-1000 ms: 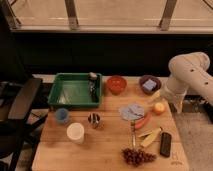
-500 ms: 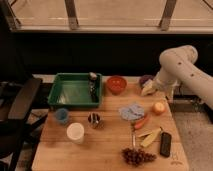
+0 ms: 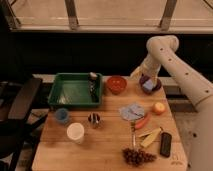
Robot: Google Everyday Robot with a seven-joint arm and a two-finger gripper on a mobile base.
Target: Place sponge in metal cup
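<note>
- I see the sponge (image 3: 148, 86) blue face up in a purple bowl (image 3: 156, 85) near the far right corner of the desk (image 3: 100, 150).
- My gripper (image 3: 144, 79) is right above that bowl. It is open, but I cannot tell whether it touches the sponge.
- The metal cup (image 3: 94, 119) stands upright around the middle of the desk, left of centre and well apart from the sponge.
- A white cup (image 3: 75, 132) is just beside it toward the near left, with a blue cup (image 3: 62, 115) further left.
- A red bowl (image 3: 116, 84) sits at the far edge, between the purple bowl and a green bin (image 3: 75, 91).
- A grey-blue cloth (image 3: 132, 111) lies flat between the metal cup and the right edge.
- Grapes (image 3: 138, 156) lie at the near edge.
</note>
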